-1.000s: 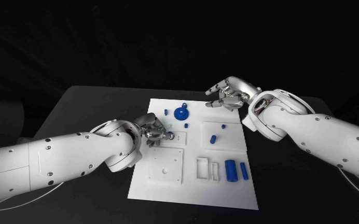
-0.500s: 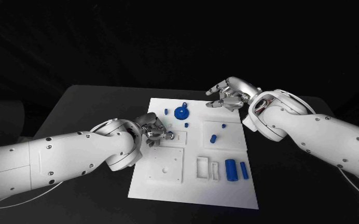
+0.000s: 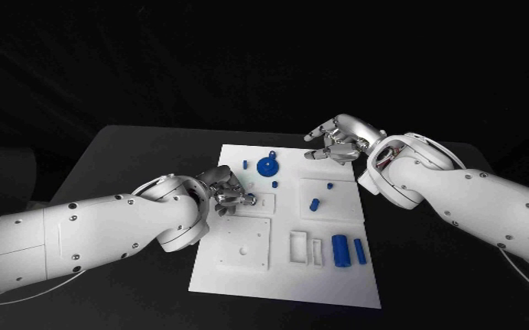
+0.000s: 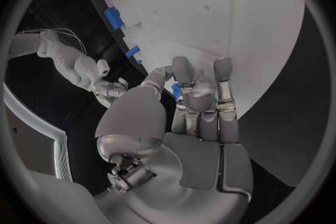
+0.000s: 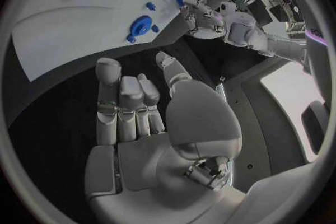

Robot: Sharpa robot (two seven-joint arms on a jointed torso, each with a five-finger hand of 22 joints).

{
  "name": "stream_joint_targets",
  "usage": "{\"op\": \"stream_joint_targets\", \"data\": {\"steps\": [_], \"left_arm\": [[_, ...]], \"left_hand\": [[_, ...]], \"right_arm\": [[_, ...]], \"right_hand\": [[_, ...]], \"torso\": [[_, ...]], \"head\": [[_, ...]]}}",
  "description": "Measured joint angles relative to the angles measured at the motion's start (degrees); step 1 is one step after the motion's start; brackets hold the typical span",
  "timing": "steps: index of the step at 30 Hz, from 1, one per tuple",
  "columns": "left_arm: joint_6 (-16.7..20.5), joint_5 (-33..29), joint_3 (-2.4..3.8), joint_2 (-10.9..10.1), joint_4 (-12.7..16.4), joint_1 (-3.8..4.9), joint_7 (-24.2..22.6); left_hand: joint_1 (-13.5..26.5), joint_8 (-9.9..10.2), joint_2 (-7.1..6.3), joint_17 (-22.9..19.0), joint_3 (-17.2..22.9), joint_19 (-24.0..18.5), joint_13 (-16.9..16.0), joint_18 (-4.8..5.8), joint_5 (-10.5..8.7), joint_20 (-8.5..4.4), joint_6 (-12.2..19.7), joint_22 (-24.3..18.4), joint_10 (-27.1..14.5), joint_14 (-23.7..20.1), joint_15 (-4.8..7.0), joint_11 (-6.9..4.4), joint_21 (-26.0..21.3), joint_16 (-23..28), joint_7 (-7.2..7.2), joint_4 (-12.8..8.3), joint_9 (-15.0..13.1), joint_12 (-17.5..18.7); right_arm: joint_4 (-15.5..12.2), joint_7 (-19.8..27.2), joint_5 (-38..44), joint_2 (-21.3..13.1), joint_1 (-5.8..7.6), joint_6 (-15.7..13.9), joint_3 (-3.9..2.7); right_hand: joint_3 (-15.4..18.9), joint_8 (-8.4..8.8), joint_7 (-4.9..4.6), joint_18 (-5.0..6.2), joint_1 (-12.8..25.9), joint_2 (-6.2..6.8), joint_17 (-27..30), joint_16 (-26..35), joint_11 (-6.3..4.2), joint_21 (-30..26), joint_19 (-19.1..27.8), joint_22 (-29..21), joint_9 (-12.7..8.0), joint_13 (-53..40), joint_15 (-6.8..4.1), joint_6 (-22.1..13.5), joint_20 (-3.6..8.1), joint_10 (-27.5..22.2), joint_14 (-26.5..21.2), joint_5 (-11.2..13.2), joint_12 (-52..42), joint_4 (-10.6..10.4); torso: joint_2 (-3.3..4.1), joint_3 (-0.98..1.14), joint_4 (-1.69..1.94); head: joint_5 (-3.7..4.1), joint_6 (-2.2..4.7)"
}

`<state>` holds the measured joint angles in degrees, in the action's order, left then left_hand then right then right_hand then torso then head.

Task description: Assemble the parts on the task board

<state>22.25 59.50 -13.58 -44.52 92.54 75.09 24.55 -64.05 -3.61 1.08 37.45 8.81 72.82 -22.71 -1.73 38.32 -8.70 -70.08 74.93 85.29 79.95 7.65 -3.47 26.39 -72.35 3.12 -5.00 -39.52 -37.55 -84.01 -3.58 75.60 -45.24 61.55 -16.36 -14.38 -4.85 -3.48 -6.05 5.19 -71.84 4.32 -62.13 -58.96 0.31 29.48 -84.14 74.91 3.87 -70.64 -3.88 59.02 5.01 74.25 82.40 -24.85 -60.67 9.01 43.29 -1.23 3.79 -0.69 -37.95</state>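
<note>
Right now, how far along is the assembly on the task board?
Early to midway, I'd judge. A blue gear already sits on the task board, with small blue pegs standing nearby. The left hand works a small blue piece at its fingers. Two blue cylinders lie loose, and the right hand hangs empty.

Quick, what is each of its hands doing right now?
Left hand: pinching a small blue part over the task board.
Right hand: open, holding nothing.
</note>
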Motion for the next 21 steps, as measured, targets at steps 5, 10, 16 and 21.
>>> {"op": "stream_joint_targets", "data": {"steps": [5, 10, 16, 21], "left_arm": [[0.08, 0.83, 0.01, 0.0, 0.0, 0.02, 0.43], [0.11, 1.63, 0.03, 0.04, 0.03, 0.03, 0.84], [0.12, 2.21, 0.03, 0.11, 0.1, 0.04, 1.19], [0.01, 2.49, 0.05, 0.19, 0.1, 0.05, 1.42]], "left_hand": [[0.06, 0.0, 0.06, 0.28, 0.0, 0.0, -0.31, 0.0, 0.0, 0.0, -0.02, 0.0, 0.0, 0.01, -0.01, 0.0, 0.24, -0.16, 0.0, 0.0, -0.32, 0.0], [0.32, -0.11, 0.32, 0.39, -0.16, 0.0, -0.46, 0.0, 0.0, 0.0, -0.07, -0.01, 0.0, 0.09, -0.09, 0.0, 0.41, -0.44, -0.03, -0.15, -0.34, 0.0], [0.36, -0.11, 0.34, 0.56, -0.16, 0.0, -0.68, -0.01, 0.0, 0.0, -0.11, -0.01, 0.0, 0.09, -0.1, 0.0, 0.67, -0.6, 0.0, -0.16, -0.34, -0.17], [1.01, -0.11, 0.67, 1.23, -0.16, -0.01, -1.05, 0.0, 0.56, 0.0, -0.12, -0.01, 0.0, 0.09, -0.1, 0.0, 0.9, -1.31, -0.01, -0.16, -0.67, -0.51]], "right_arm": [[0.02, -0.01, 0.0, -0.02, -0.03, 0.02, 0.0], [0.05, -0.02, 0.0, -0.02, -0.08, 0.04, 0.0], [0.08, -0.03, 0.0, -0.02, -0.14, 0.06, 0.0], [0.1, -0.03, 0.0, -0.04, -0.18, 0.08, 0.0]], "right_hand": [[0.0, 0.0, 0.0, 0.0, 0.21, 0.21, 0.0, 0.0, 0.0, 0.0, 0.0, 0.0, 0.0, 0.0, 0.0, 0.0, 0.0, 0.0, 0.0, 0.0, 0.0, 0.0], [0.0, 0.0, 0.0, 0.0, 0.21, 0.21, 0.0, 0.0, 0.0, 0.0, 0.0, 0.0, 0.0, 0.0, 0.0, 0.0, 0.0, 0.0, 0.0, 0.0, 0.0, 0.0], [0.0, 0.0, 0.0, 0.0, 0.21, 0.21, 0.01, 0.0, 0.0, 0.0, 0.0, 0.0, 0.0, 0.0, 0.0, 0.0, 0.0, 0.0, 0.0, 0.0, 0.0, 0.0], [-0.19, 0.0, -0.15, 0.0, 0.21, 0.21, 0.01, 0.0, 0.0, 0.0, 0.0, 0.0, 0.0, 0.0, 0.0, 0.15, 0.0, 0.0, 0.0, -0.28, 0.0, -0.19]], "torso": [[0.0, 0.0, 0.0], [0.0, 0.0, 0.0], [0.0, 0.01, 0.0], [-0.01, 0.01, -0.01]], "head": [[-0.05, -0.06], [-0.08, -0.11], [-0.09, -0.14], [-0.04, -0.16]]}}
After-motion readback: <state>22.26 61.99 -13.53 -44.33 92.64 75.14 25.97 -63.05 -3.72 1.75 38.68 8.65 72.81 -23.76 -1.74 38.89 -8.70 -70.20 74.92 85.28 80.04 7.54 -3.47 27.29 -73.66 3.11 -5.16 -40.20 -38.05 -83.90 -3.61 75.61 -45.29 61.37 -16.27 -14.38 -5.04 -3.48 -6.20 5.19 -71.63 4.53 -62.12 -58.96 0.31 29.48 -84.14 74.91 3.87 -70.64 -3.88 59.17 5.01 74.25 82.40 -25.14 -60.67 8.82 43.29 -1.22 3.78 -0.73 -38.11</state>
